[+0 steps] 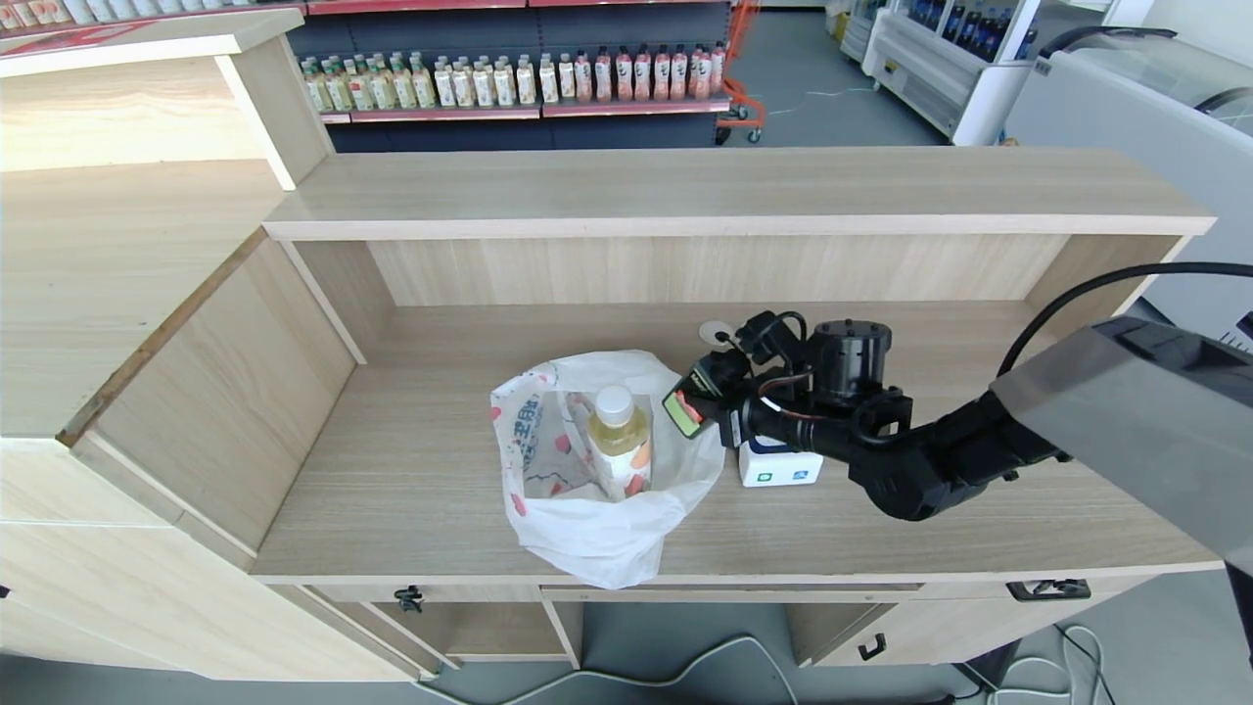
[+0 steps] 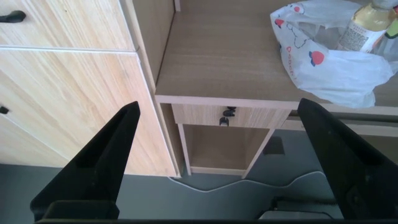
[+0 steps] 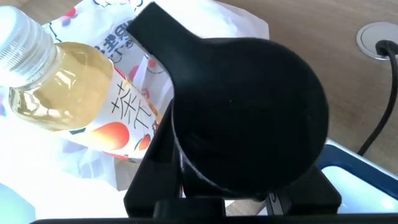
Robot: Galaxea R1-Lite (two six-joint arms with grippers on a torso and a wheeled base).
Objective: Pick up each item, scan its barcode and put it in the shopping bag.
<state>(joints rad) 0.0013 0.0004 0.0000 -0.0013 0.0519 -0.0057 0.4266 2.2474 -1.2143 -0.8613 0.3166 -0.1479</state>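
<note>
A white plastic shopping bag point(image 1: 597, 529) stands open on the wooden counter point(image 1: 411, 480). A bottle of yellow tea point(image 1: 619, 441) with a white cap stands upright inside it. Just right of the bag, my right gripper point(image 1: 729, 411) is shut on a black tub with a green and red label. In the right wrist view the tub point(image 3: 249, 124) hides the fingertips, and the bottle point(image 3: 62, 93) lies past it in the bag point(image 3: 93, 168). A small white box point(image 1: 778, 468) sits on the counter under that arm. My left gripper point(image 2: 217, 109) hangs open and holds nothing, above and in front of the counter's edge.
A cable grommet point(image 1: 718, 333) sits in the counter behind the tub. A raised shelf and side panels wall in the counter at the back and left. Drawers with black handles point(image 2: 227, 116) lie under the front edge. The counter left of the bag is bare.
</note>
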